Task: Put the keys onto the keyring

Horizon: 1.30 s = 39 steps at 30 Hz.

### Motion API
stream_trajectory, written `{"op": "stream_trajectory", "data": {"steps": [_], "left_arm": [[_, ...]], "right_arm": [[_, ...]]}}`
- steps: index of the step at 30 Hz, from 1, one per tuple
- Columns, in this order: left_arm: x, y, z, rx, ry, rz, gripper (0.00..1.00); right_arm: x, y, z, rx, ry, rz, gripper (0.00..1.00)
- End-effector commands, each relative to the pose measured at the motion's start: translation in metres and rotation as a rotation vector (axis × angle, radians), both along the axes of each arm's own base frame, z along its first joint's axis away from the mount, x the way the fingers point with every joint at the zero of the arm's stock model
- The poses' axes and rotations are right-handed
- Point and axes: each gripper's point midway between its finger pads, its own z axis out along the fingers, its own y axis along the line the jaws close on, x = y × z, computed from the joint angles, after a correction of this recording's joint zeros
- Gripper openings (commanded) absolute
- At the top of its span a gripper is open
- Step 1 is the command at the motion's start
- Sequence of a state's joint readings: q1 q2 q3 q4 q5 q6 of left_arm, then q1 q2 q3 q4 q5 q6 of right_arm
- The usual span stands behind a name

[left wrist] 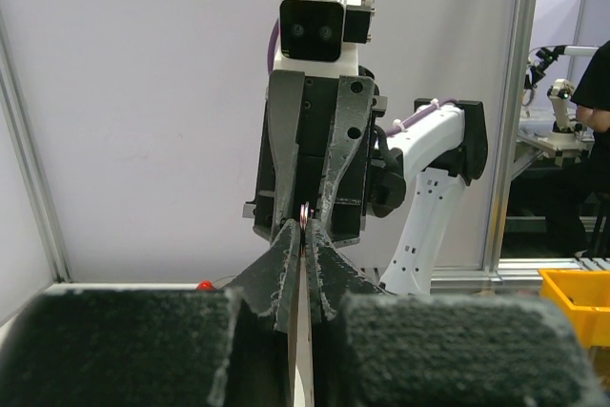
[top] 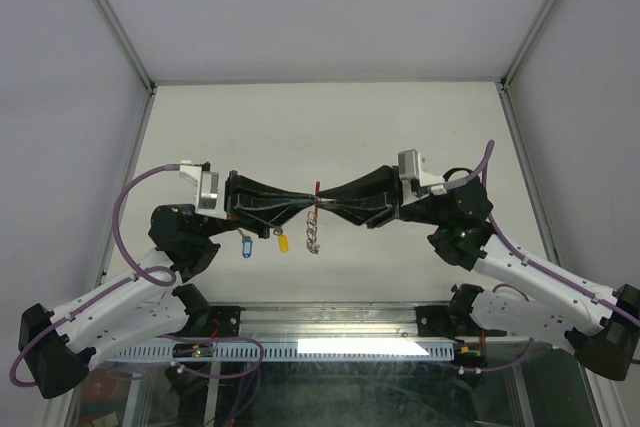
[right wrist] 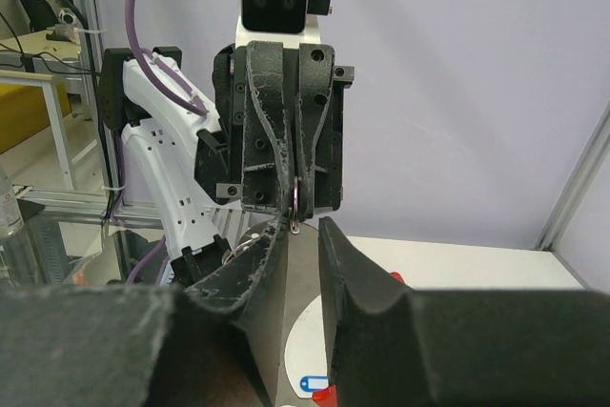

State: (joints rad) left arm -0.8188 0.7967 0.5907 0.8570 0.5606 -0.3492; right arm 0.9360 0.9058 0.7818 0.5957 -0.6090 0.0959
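Observation:
Over the middle of the table my two grippers meet tip to tip. My left gripper is shut on a small silvery ring of the keyring. The keyring's red piece shows just behind the fingertips, and its beaded chain hangs below them. My right gripper faces that ring with its jaws apart and nothing between them; its left fingertip is next to the ring. A blue-tagged key and a yellow-tagged key show below the left fingers.
White walls with metal posts close in the pale table on three sides. A blue tag and a red bit show low in the right wrist view. The arms' mounting rail runs along the near edge.

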Motion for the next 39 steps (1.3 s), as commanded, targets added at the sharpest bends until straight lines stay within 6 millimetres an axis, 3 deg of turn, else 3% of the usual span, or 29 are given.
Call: {"op": "stream_trajectory", "data": {"steps": [1,10,14,18,21,30,39], "left_arm": [[-0.008,0.002,0.006,-0.021,-0.028,-0.027,0.0],[-0.01,0.001,0.005,-0.019,-0.029,-0.042,0.0],[-0.008,-0.002,0.003,0.003,-0.023,-0.04,0.03],[-0.007,-0.004,-0.001,0.039,-0.025,-0.034,0.24],[-0.005,-0.004,-0.003,0.06,-0.029,-0.014,0.31],[0.008,-0.006,-0.01,0.138,-0.042,0.068,0.33],[0.023,-0.012,-0.019,0.222,-0.039,0.127,0.33]], "right_arm": [[-0.007,-0.008,0.034,0.09,-0.041,0.001,0.2],[-0.007,-0.001,0.033,0.072,-0.031,0.025,0.01],[-0.002,-0.003,0.03,0.037,-0.047,-0.01,0.0],[0.005,-0.007,0.026,-0.079,-0.087,-0.081,0.0],[0.009,-0.01,0.02,-0.195,-0.113,-0.113,0.0],[0.019,-0.024,0.003,-0.485,-0.131,-0.166,0.0],[0.022,-0.031,-0.012,-0.641,-0.125,-0.155,0.0]]}}
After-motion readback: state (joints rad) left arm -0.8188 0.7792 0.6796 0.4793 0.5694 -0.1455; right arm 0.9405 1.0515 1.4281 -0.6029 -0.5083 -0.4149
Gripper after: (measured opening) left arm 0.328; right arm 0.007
